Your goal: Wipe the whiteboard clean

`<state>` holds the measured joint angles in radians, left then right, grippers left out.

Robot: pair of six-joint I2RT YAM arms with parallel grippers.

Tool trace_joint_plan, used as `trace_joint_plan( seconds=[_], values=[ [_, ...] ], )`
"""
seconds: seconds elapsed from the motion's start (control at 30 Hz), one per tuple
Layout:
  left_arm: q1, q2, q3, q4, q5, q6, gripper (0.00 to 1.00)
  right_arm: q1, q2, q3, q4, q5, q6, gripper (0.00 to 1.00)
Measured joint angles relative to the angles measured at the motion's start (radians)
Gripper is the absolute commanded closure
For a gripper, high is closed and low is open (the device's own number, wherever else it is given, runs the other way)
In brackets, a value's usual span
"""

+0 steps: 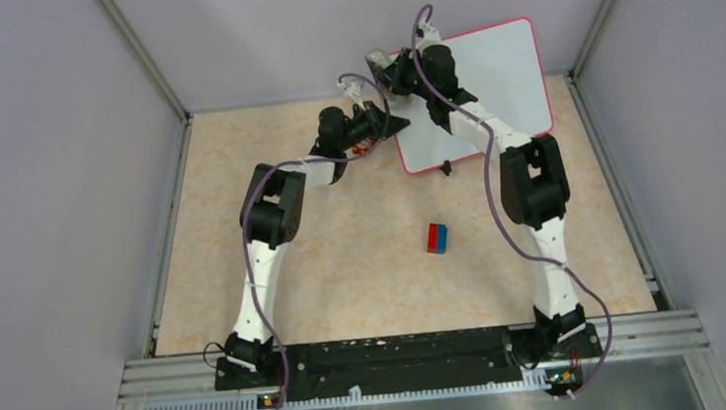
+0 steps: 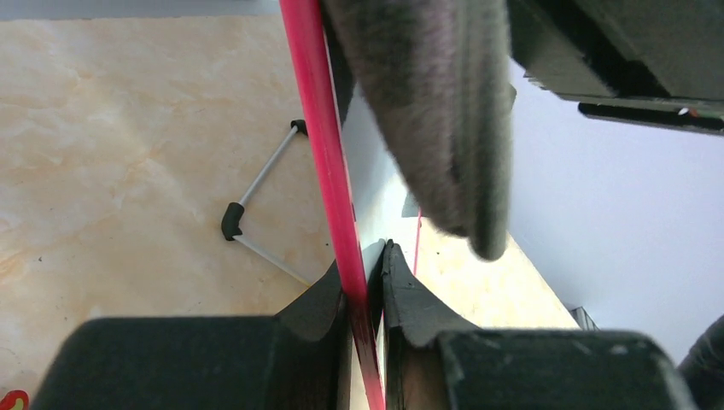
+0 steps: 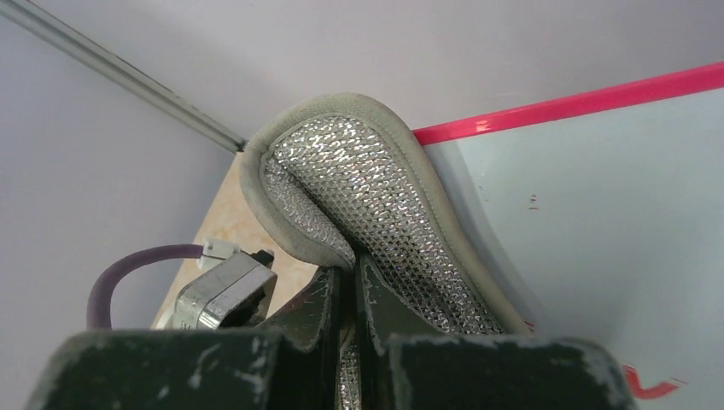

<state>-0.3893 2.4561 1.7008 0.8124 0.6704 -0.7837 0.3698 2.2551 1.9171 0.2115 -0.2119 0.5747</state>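
Note:
The whiteboard (image 1: 498, 74), white with a red-pink frame, stands tilted at the back right of the table. My left gripper (image 1: 396, 123) is shut on its left edge; in the left wrist view the red frame (image 2: 320, 128) runs between the closed jaws of this gripper (image 2: 365, 265). My right gripper (image 1: 390, 68) is at the board's upper left corner, shut on a grey wiping pad (image 3: 367, 179) with a glittery silver face. The pad lies against the board (image 3: 598, 188). Faint red marks (image 3: 649, 386) show on the board low in the right wrist view. The pad (image 2: 435, 111) hangs above the left jaws.
A red and blue block (image 1: 437, 237) lies mid-table. A small red thing (image 1: 364, 148) sits under the left wrist. The board's wire stand with a black foot (image 2: 232, 220) rests on the table behind it. Grey enclosure walls close in on three sides.

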Motion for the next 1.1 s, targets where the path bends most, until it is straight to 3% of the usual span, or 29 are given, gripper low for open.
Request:
trace_joint_plan(
  seconds=[0.47,0.8,1.1],
  values=[
    [0.000,0.000,0.000,-0.003,-0.010,-0.008,1.00,-0.211,-0.035,-0.058,-0.015,0.006,0.024,1.00],
    [0.002,-0.002,0.000,-0.012,-0.005,-0.007,1.00,-0.106,0.002,0.039,-0.045,0.101,-0.026,1.00],
    [0.003,-0.002,0.000,-0.020,-0.006,-0.007,1.00,-0.014,0.092,0.193,-0.058,0.076,-0.042,1.00]
  ],
)
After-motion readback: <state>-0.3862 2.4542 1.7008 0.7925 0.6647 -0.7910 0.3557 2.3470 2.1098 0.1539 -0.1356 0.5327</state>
